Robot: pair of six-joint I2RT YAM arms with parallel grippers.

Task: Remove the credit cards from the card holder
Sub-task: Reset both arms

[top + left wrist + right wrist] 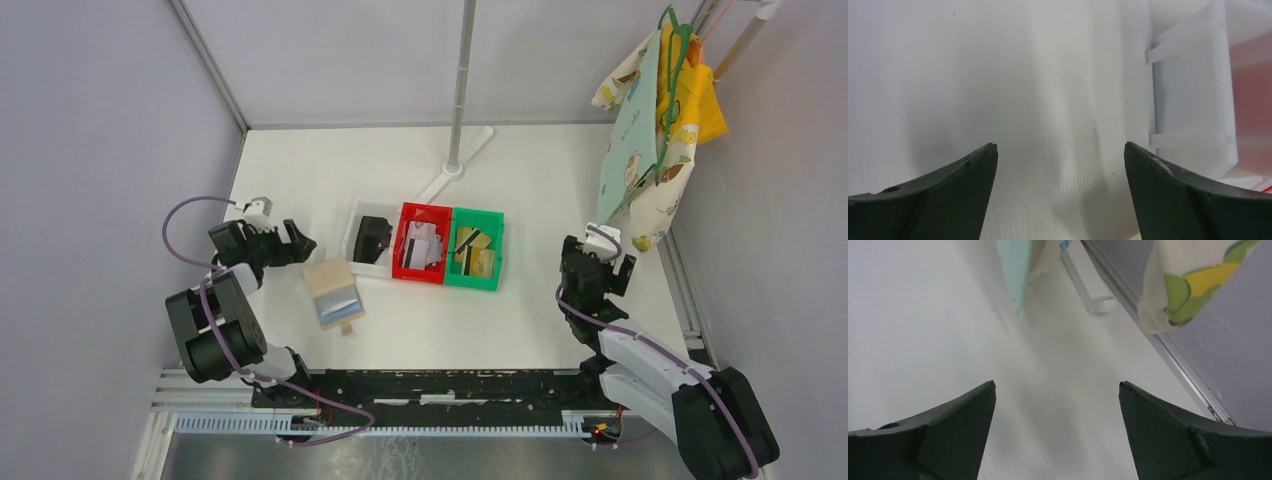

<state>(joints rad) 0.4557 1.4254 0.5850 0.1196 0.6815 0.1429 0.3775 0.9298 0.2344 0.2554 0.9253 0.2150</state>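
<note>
While both of my arms sit at the near edge of the flat white table [540,190], my left gripper [1060,144] has its two dark fingers spread wide, and nothing is between them. My right gripper [1057,382] is spread wide too, and it holds nothing.

My left gripper hangs over bare table, close to the grey wall [100,150] on the left side. Past its tips there is open room. Just to its right is the edge of a small white plastic bin [352,235] with a black boxy thing [373,238] inside.

The small tan fold-over card holder [333,293] lies open on the table with its light blue inside facing up. It is near my left gripper but not touching it, and it sits just in front of the white bin.

Next to the white bin is a red plastic bin [400,262], and next to that a green plastic bin [498,255]. The three stand side by side in a row. Some silvery-white credit cards [424,245] lie in the red bin. Some gold credit cards [474,250] with dark stripes lie in the green bin.

Behind the bins a tall grey pole [462,80] stands on a white foot.

My right gripper is well apart from the bins, near the right edge of the table. A metal rail [1188,375] runs along that edge. Colourful hanging cloths [650,140] dangle above and ahead of it, so that side is tight. The table between the bins and my right gripper is open.
</note>
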